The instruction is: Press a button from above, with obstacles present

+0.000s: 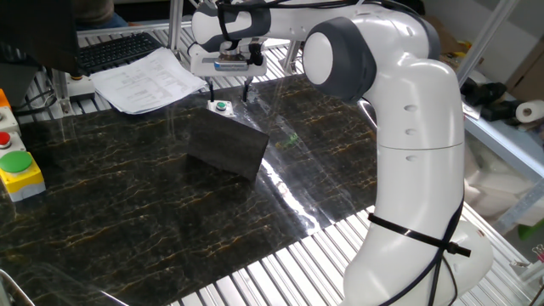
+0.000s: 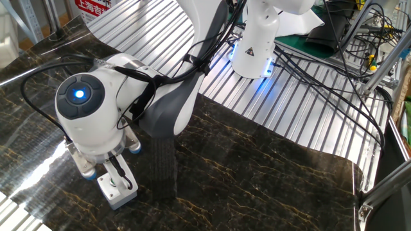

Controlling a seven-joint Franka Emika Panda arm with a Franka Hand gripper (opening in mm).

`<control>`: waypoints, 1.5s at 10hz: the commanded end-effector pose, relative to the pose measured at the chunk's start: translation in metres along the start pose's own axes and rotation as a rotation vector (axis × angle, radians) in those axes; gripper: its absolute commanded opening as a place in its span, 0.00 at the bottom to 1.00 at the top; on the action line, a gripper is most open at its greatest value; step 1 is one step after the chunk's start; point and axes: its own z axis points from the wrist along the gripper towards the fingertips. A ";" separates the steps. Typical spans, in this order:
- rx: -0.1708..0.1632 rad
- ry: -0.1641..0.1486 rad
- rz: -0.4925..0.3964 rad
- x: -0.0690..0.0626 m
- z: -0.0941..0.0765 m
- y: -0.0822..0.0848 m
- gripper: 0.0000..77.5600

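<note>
The small white-grey box with the tiny green button (image 1: 222,107) lies at the far edge of the dark marble mat; it also shows in the other fixed view (image 2: 117,188). My gripper (image 1: 228,92) hangs pointing down just above the button, and a gap shows between its two dark fingers, so it is open and empty. In the other fixed view one finger (image 2: 119,174) stands just over the box. The dark grey-black block (image 1: 226,146) stands right in front of the button box, close to it; it is seen edge-on in the other view (image 2: 164,165).
A yellow box with a large green push-button (image 1: 17,167) and a red button (image 1: 5,140) sit at the left edge. Papers (image 1: 149,80) and a keyboard (image 1: 115,51) lie behind the mat. The arm's white base (image 1: 421,195) stands at the right. Cables (image 2: 308,70) run over the slatted table.
</note>
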 end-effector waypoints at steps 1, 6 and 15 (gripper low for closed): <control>0.065 -0.007 -0.020 -0.008 0.002 -0.008 1.00; 0.084 0.016 -0.039 -0.010 -0.002 -0.016 1.00; 0.091 0.055 -0.077 -0.015 0.004 -0.022 1.00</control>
